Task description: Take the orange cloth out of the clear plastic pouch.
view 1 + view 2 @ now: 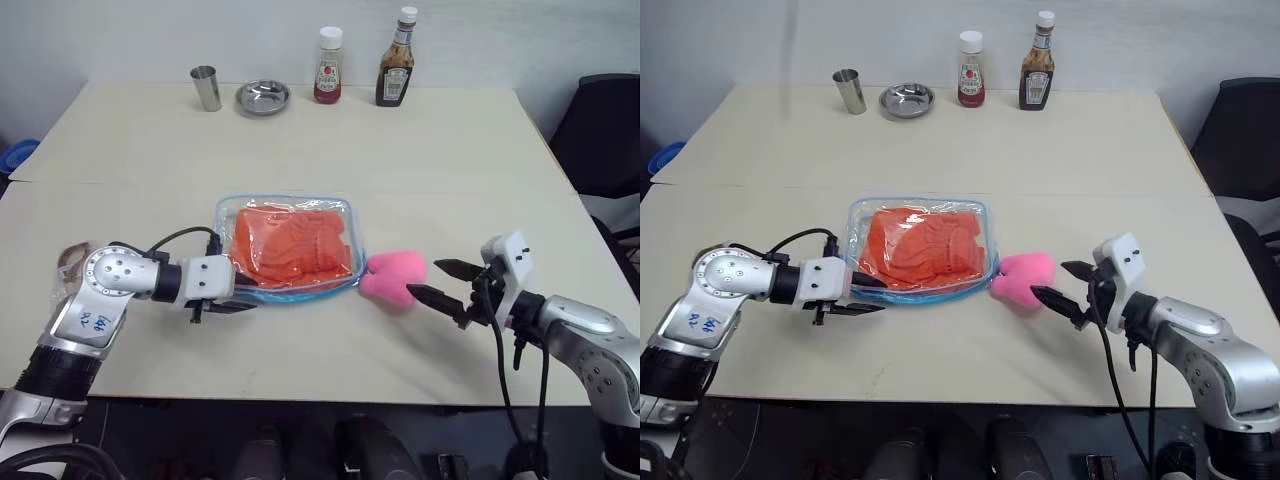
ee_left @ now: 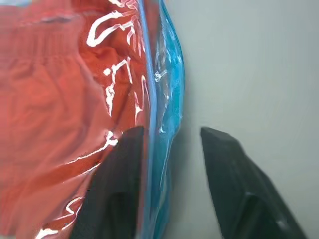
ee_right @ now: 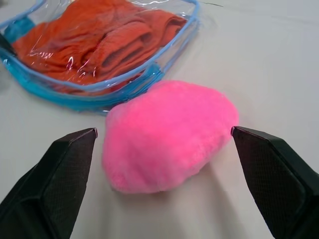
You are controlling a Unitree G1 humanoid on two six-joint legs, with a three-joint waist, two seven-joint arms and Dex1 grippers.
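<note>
While the bright orange folded cloth (image 1: 295, 243) is kept inside the clear blue-edged plastic pouch (image 1: 345, 208) mid-table, both grippers (image 1: 232, 300) (image 1: 432, 281) are open; the pouch could be dragged unopened.

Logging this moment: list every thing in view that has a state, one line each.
Cloth: folded, inside the pouch.
Pouch: flat on the table, cloth not yet out.
Left gripper: open, fingers astride the pouch's near edge.
Right gripper: open, empty, facing the plush.
Plush: loose beside the pouch.
Bottles: upright, capped.
Cup: upright.
</note>
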